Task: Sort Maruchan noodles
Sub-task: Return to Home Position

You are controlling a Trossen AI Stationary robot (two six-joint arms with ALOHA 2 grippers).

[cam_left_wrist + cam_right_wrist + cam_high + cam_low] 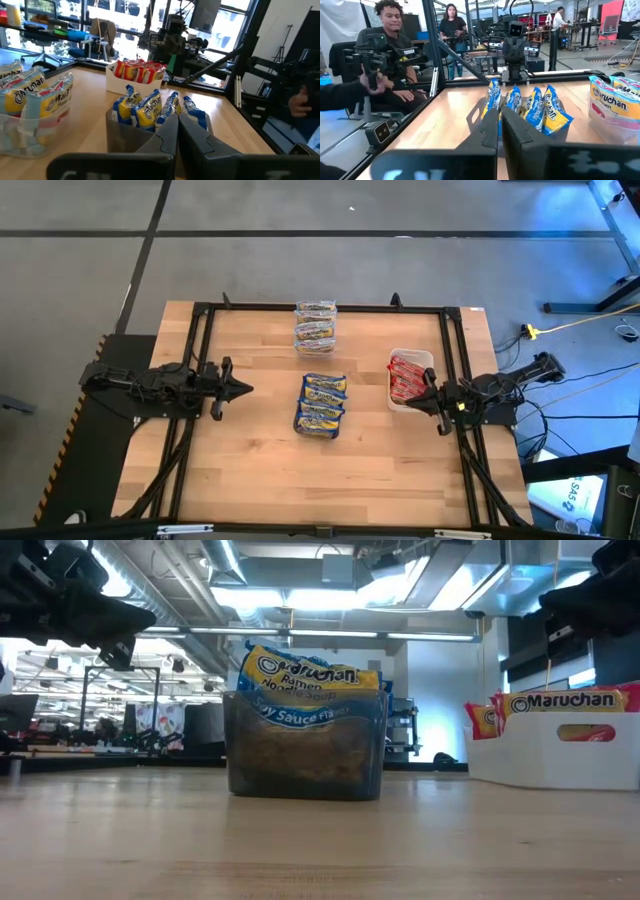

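Though upright, noodles point(310, 675) half behind tray point(300, 762)

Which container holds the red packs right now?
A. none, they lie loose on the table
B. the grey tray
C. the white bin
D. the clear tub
C: the red packs stand in the white bin, while the grey tray holds blue packs.

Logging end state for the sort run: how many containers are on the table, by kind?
Clear tub: 1
Dark grey tray: 1
White bin: 1
Total: 3
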